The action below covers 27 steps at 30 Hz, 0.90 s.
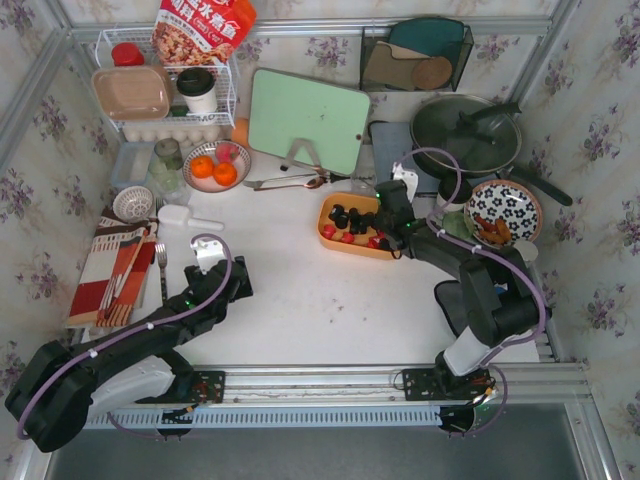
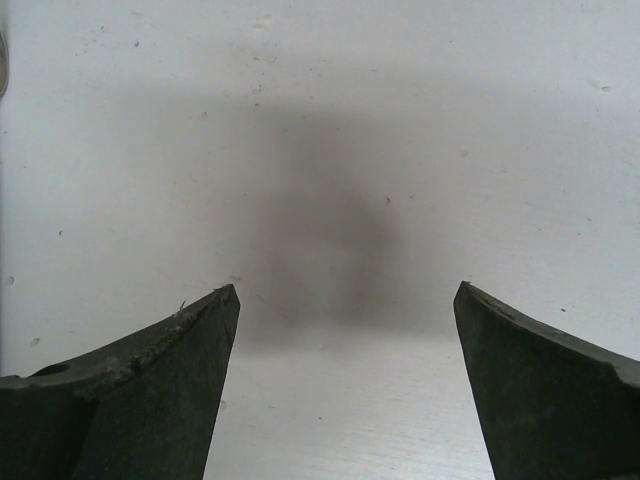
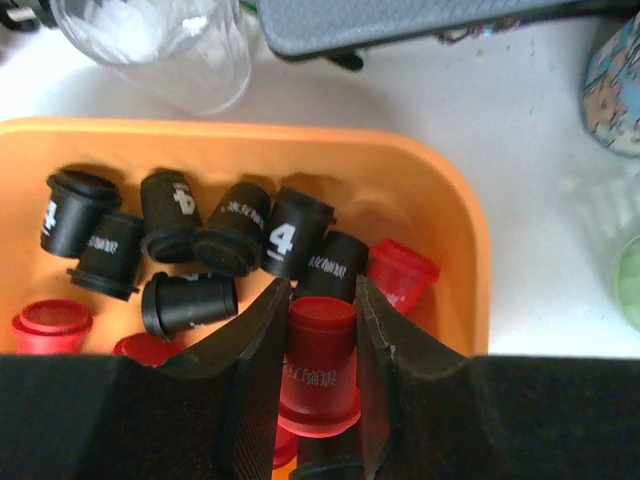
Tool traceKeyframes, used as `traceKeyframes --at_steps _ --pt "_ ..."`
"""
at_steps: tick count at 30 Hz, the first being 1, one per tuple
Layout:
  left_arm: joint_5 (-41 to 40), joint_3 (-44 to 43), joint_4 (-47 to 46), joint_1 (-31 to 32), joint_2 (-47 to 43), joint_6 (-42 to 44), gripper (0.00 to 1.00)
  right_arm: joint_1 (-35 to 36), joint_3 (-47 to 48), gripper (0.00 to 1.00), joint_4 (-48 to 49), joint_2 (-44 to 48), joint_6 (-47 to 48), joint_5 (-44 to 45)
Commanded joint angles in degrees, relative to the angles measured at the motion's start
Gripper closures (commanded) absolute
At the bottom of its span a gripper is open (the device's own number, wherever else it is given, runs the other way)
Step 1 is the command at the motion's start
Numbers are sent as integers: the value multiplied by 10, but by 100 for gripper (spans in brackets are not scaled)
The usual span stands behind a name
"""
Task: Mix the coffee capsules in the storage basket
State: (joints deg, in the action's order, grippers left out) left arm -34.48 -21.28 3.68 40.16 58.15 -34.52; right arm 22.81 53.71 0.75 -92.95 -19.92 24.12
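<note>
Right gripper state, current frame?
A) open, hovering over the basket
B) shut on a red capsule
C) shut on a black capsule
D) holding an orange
B: in the right wrist view the right gripper has its fingers pressed on both sides of a red capsule, just above the storage basket.
</note>
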Motion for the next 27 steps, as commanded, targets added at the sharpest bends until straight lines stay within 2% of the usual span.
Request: traceKeyframes --at_steps 1,10,21,27 --pt "-1 -7 -11 -1 4 2 9 0 -27 88 12 2 -54 -29" --pt "0 -8 -9 -2 6 2 9 0 -25 88 43 -45 -64 -28" --pt "0 -8 -9 -2 6 2 9 -5 4 86 49 -76 -29 46" --pt "1 -9 -9 -2 8 2 9 -8 3 70 50 -72 -26 22"
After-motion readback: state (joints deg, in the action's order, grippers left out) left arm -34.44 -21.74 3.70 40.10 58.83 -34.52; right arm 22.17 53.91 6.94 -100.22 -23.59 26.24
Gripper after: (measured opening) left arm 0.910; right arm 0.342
